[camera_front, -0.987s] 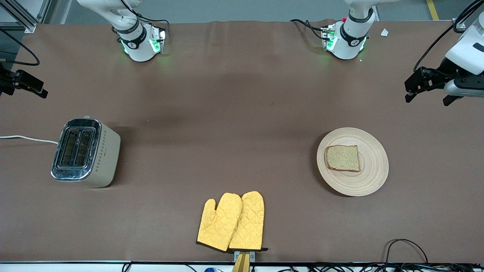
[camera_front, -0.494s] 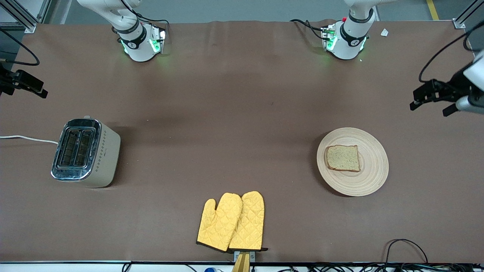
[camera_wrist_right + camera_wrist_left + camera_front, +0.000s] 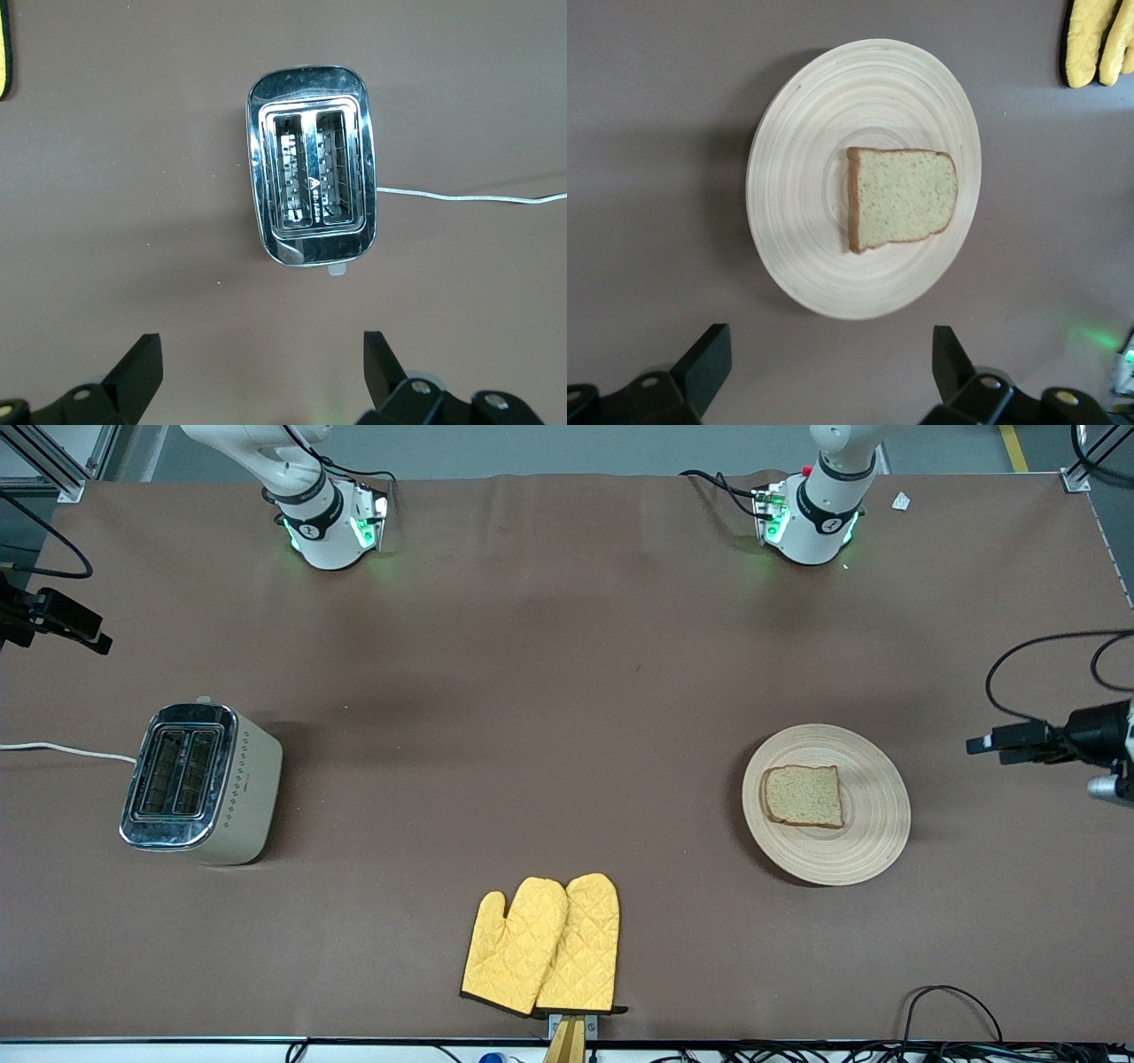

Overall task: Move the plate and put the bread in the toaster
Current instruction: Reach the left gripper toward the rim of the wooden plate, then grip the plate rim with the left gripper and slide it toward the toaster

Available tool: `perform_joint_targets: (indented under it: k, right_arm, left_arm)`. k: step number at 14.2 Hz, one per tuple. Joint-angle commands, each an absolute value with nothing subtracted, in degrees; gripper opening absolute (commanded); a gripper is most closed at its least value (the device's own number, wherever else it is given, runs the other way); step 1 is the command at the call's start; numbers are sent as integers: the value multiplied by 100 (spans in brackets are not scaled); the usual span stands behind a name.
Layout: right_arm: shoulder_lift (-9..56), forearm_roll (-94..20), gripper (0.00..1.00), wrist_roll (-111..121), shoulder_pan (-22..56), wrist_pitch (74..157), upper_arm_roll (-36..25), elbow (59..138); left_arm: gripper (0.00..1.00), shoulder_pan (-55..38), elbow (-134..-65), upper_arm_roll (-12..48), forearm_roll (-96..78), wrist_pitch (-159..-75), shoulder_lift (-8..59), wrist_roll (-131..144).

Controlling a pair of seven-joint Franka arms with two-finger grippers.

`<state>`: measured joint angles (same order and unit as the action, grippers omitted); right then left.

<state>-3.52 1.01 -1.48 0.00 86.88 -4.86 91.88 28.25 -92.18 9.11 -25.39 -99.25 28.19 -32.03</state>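
The pale wooden plate [image 3: 873,819] lies toward the left arm's end of the table with the bread [image 3: 803,795] flat on it. My left gripper [image 3: 985,744] is open and empty, up over the table beside the plate, toward the table's end. In the left wrist view the gripper [image 3: 830,359] is apart from the plate [image 3: 797,204] and bread [image 3: 902,197]. The beige toaster [image 3: 199,784] stands at the right arm's end, both slots empty. My right gripper [image 3: 75,627] is open and empty, high up near the toaster [image 3: 310,190]; it also shows in the right wrist view [image 3: 261,363].
Two yellow oven mitts [image 3: 542,946] lie near the table's front edge, midway along it; they also show in the left wrist view [image 3: 1097,40]. The toaster's white cord [image 3: 62,750] runs off the right arm's end of the table. Cables [image 3: 952,1010] lie at the front edge.
My left gripper has swung down from the table's back corner to beside the plate and turned. The right arm, plate, bread and toaster have not moved.
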Motion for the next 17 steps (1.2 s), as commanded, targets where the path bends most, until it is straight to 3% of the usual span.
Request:
perform_joint_targets:
  k: [1, 9, 11, 12, 16, 17]
  right_arm:
    - [-457, 105, 100, -158, -9, 8648, -475, 9237]
    - [-457, 105, 100, -158, -18, 8648, -475, 9237]
    - [-457, 105, 100, -158, -18, 8648, -475, 9237]
    - [-457, 105, 100, -158, -18, 8648, -475, 9237]
    - [-448, 105, 100, -150, -26, 8648, -483, 9237]
    - [-448, 105, 100, -149, -26, 8648, -483, 9237]
  left_arm:
    - [100, 2909, -8447, 975, -2838, -9835, 3978, -3532]
    - [100, 2848, -8271, 993, -3488, -10344, 4939, -4306]
    - [93, 2821, -8279, 1019, -3585, -10354, 4948, -4298]
    - [80, 2795, -8288, 1028, -3638, -10354, 4957, -4307]
    - [12, 2742, -8297, 1028, -3674, -10354, 5045, -4788]
    - [1, 2742, -8297, 1028, -3674, -10354, 5097, -4877]
